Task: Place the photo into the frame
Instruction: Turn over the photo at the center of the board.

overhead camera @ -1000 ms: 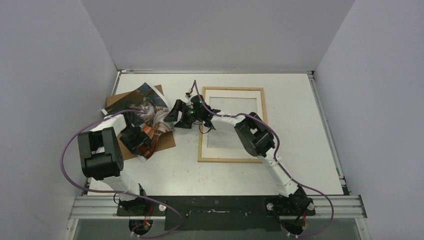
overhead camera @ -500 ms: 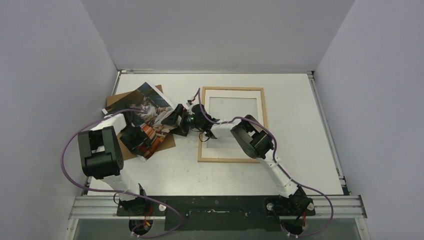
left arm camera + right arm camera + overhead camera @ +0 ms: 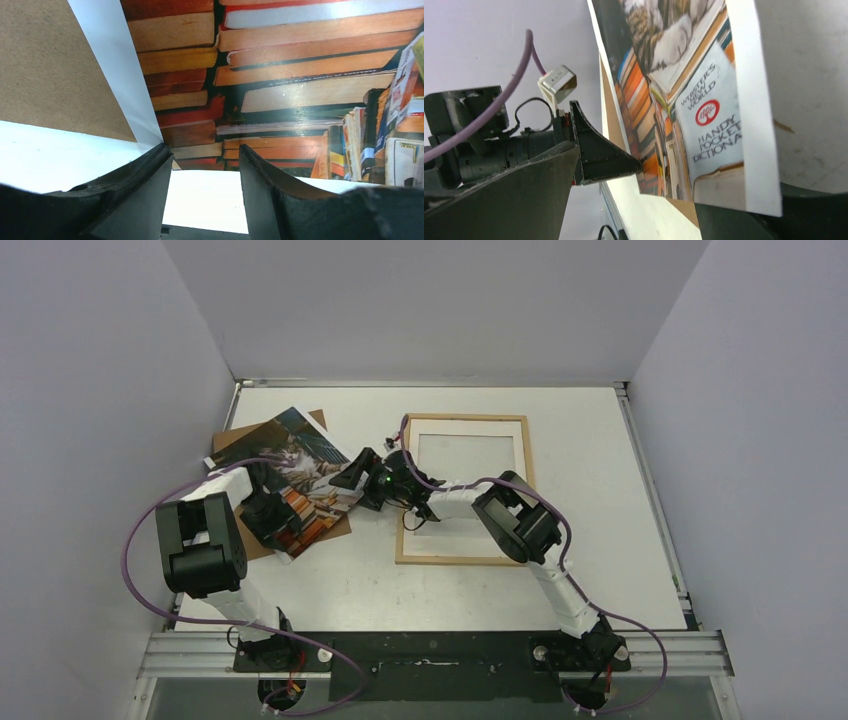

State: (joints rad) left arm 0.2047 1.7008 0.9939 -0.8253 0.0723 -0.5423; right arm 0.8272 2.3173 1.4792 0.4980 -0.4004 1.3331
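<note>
The photo [image 3: 300, 472] lies print side up at the table's left, partly over a brown backing board [image 3: 236, 433]. Its stacked books fill the left wrist view [image 3: 280, 75]. My left gripper [image 3: 283, 530] is open at the photo's near corner, its fingertips [image 3: 157, 152] touching the printed edge with print and white showing between them. My right gripper [image 3: 356, 478] is open at the photo's right edge. The white margin [image 3: 754, 125] rests over its lower finger [image 3: 744, 225], while the other finger [image 3: 524, 190] stands well apart. The light wood frame [image 3: 465, 421] lies flat at centre, with the right arm across its left side.
The backing board [image 3: 50, 65] sticks out from under the photo on its left and near sides. The left arm's black finger [image 3: 599, 155] shows in the right wrist view. Grey walls close in the white table [image 3: 600, 490] on three sides.
My right gripper has shifted slightly at the photo's right edge and narrowed a little. The photo has settled flatter. The left gripper has stayed put.
</note>
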